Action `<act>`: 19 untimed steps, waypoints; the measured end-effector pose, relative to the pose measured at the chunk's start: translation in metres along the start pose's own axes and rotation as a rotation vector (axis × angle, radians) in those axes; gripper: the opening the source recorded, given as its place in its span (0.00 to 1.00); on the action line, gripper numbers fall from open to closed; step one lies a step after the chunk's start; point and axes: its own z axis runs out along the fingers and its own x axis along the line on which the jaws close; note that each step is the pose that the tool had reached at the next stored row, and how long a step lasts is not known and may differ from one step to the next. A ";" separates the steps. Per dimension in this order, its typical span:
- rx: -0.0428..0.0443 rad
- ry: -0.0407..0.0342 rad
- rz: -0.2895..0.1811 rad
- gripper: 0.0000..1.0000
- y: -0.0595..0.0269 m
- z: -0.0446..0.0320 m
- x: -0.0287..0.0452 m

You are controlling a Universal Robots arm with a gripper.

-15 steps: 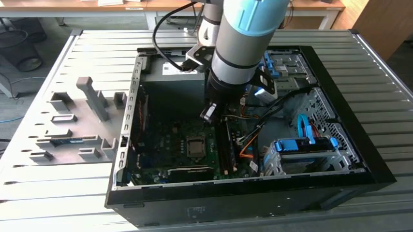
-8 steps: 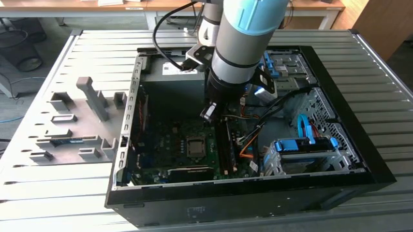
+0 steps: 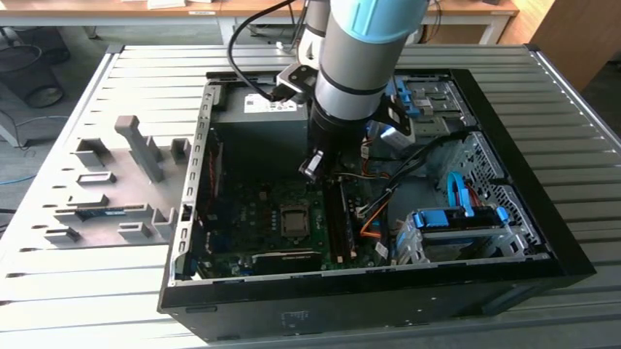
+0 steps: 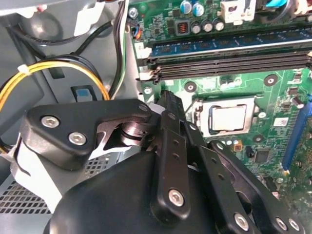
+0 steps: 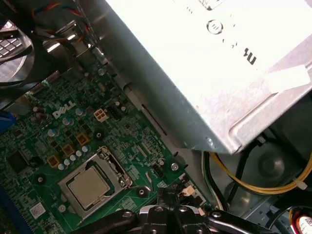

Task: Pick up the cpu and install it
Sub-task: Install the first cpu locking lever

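The cpu (image 3: 294, 218) (image 4: 229, 119) (image 5: 89, 185) lies flat in the socket on the green motherboard (image 3: 252, 207), its dull silver face up and a metal frame around its edges. My gripper (image 3: 313, 166) (image 4: 168, 97) (image 5: 169, 195) hangs inside the open computer case, above the board. It is a short way from the cpu on the power-supply side and does not touch it. Its black fingers are shut with nothing between them.
A grey power supply box (image 3: 257, 109) (image 5: 195, 73) sits close behind the gripper, with yellow cables (image 4: 63, 66) beside it. Memory slots (image 4: 229, 61) run along one side of the socket. A drive cage with blue parts (image 3: 456, 218) fills the exterior view's right. A grey fixture tray (image 3: 107, 189) lies outside the case.
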 end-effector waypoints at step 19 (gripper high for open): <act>0.0291 0.0103 0.000 0.10 0.0112 0.0010 0.0068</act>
